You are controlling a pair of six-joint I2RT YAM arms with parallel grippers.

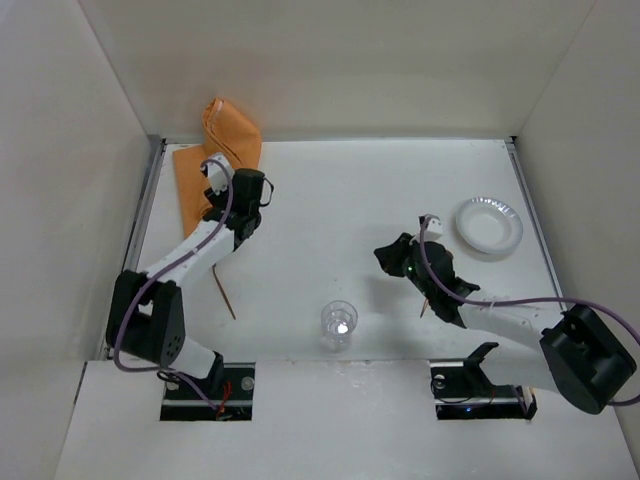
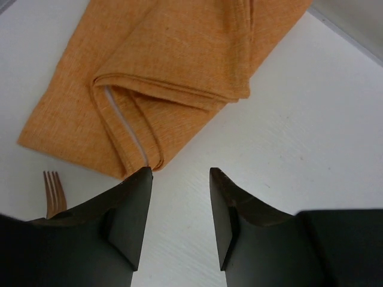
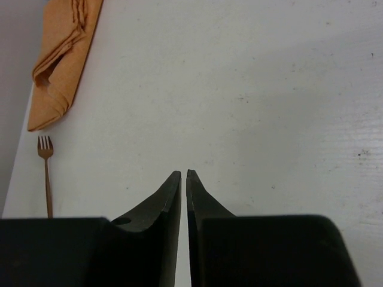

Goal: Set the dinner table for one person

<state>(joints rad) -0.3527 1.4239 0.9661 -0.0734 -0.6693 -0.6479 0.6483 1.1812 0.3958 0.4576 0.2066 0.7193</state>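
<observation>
1. The worktop (image 1: 330, 220) is a large, flat, matte white surface. It fills the middle of the top view, with grey metal rails (image 1: 146, 230) along its left and right edges.
2. Plain pale walls (image 1: 340, 60) close the space on the left, the right and the far side. In the right wrist view the white surface shows a few small dark specks.
3. An orange cloth (image 1: 192, 175) lies folded in the far left corner, and its far end rises against the back wall.
4. A brown fork (image 3: 45, 173) lies on the left side, near the cloth but not touching it, with its prongs pointing toward the cloth.
5. A clear glass (image 1: 339, 325) stands upright close to the near edge, between the two arm bases. A round plate (image 1: 488, 226) rests on the right side, near the right rail.
6. The left pincer (image 2: 179, 173) is beside the folded edge of the cloth. Its jaws stand partly apart and nothing is between them.
7. The right pincer (image 3: 184, 173) is over the bare middle of the worktop. Its jaws are almost together with only a thin slit, and they hold nothing.
</observation>
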